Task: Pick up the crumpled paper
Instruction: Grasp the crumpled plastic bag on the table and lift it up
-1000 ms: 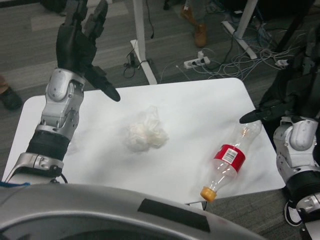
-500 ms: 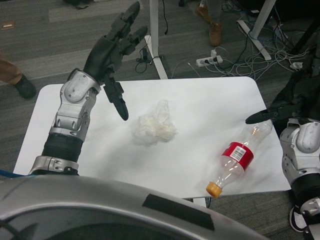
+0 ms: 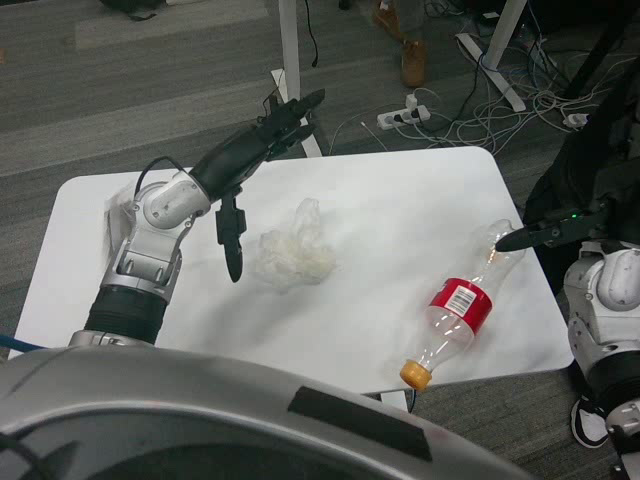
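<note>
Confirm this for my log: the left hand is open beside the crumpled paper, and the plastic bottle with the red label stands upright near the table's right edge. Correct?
Not quite. In the head view the plastic bottle lies on its side, orange cap toward the table's near edge. The rest holds: the left hand is open beside the crumpled paper.

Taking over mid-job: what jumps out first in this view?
The left hand hangs open over the white table, fingers spread, just left of the crumpled paper at the table's middle and not touching it. To the right, a clear plastic bottle with a red label and orange cap lies on its side near the front edge.
</note>
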